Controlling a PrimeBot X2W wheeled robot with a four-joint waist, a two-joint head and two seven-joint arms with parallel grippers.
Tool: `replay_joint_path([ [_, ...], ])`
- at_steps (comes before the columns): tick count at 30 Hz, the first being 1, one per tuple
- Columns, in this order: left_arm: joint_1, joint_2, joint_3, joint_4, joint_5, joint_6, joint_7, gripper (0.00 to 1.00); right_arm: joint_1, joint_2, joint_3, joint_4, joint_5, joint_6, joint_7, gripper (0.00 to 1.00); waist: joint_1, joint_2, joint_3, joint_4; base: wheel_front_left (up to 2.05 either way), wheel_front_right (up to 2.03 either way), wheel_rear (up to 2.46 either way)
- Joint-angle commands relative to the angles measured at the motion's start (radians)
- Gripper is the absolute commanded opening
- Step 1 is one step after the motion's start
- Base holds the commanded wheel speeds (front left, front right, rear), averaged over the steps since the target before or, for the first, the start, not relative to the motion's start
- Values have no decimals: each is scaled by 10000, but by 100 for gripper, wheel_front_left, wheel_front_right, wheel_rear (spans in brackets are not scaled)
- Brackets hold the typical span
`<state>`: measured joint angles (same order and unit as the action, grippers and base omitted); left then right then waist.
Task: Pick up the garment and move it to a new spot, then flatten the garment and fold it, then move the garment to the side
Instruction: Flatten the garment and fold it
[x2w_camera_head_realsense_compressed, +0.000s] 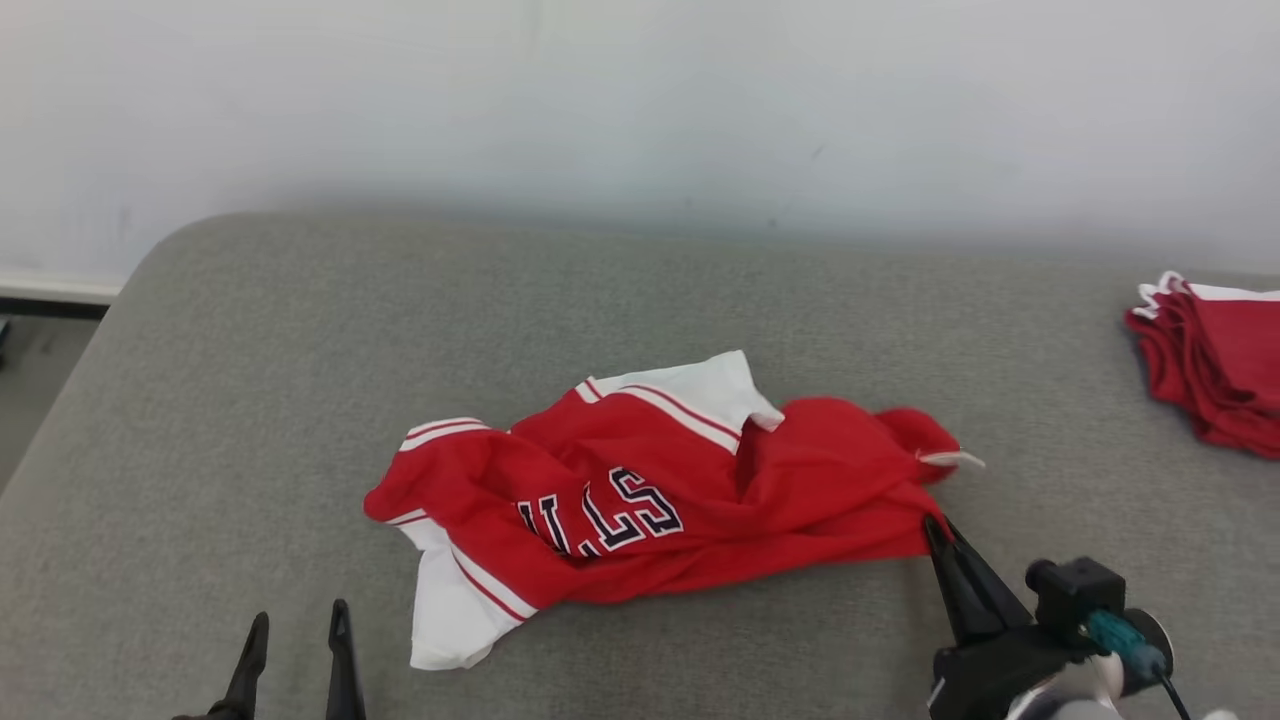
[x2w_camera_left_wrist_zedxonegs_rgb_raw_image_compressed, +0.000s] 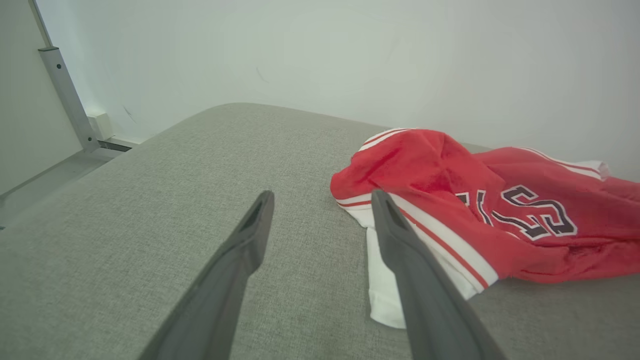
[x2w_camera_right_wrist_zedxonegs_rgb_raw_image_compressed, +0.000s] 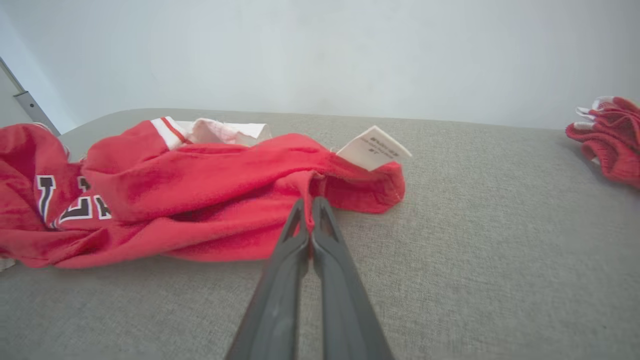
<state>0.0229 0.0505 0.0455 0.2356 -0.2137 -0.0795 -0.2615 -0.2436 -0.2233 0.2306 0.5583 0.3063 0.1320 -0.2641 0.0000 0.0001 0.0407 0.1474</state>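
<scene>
Garment: the crumpled red jersey with white striped sleeves (x2w_camera_head_realsense_compressed: 640, 490) lay mid-way on the grey woven cushion (x2w_camera_head_realsense_compressed: 300, 350).
Right gripper (x2w_camera_head_realsense_compressed: 935, 525): clenched on the jersey's red edge, just below its white label (x2w_camera_right_wrist_zedxonegs_rgb_raw_image_compressed: 372, 147).
Left gripper (x2w_camera_head_realsense_compressed: 297, 625): released, fingers apart, beside the white sleeve.
Far right: a pile of red cloth (x2w_camera_head_realsense_compressed: 1215, 370).

I take this for a test room or lab, not a home. The wall (x2w_camera_head_realsense_compressed: 640, 100) ahead of me is plain white and bare. My work surface is a wide pad (x2w_camera_head_realsense_compressed: 250, 400) covered in grey cloth, with a rounded corner. Beside it I see a grey floor (x2w_camera_head_realsense_compressed: 40, 370), a white skirting board (x2w_camera_head_realsense_compressed: 55, 288) and a bare metal post (x2w_camera_left_wrist_zedxonegs_rgb_raw_image_compressed: 65, 95). A pile of clothes (x2w_camera_head_realsense_compressed: 1215, 370), red and white like the jersey (x2w_camera_head_realsense_compressed: 820, 480), lies at the pad's right edge.
</scene>
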Motion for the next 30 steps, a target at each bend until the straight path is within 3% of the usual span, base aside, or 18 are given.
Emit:
replay_joint_path([
  [1,124,-2,55,2,-34,-2,-34,100,228,-90,-5,-178,38,-23,-9,0,0,-1,-253,-346,0,0,0],
  [12,167,-2,114,31,-147,-81,-33,100,3351,-664,-755,-3022,483,-23,121,0,0,-1,-190,-879,0,0,0],
  [19,173,-3,168,22,-185,-50,-33,100,4500,-285,-1409,-3692,570,-23,661,0,0,-1,-44,-1038,0,0,0],
  [20,152,-1,166,32,-181,-45,-33,100,4535,-245,-1420,-3645,579,-23,792,37,0,-1,-37,-1044,0,0,0],
  [22,103,-4,136,51,-163,-41,-33,100,4520,-224,-1475,-3722,526,-23,779,100,0,-1,-38,-1042,0,0,0],
  [30,179,-3,235,22,-76,-30,-33,100,4196,-416,-1797,-4228,250,-23,534,100,0,-1,-193,-1034,0,0,0],
])
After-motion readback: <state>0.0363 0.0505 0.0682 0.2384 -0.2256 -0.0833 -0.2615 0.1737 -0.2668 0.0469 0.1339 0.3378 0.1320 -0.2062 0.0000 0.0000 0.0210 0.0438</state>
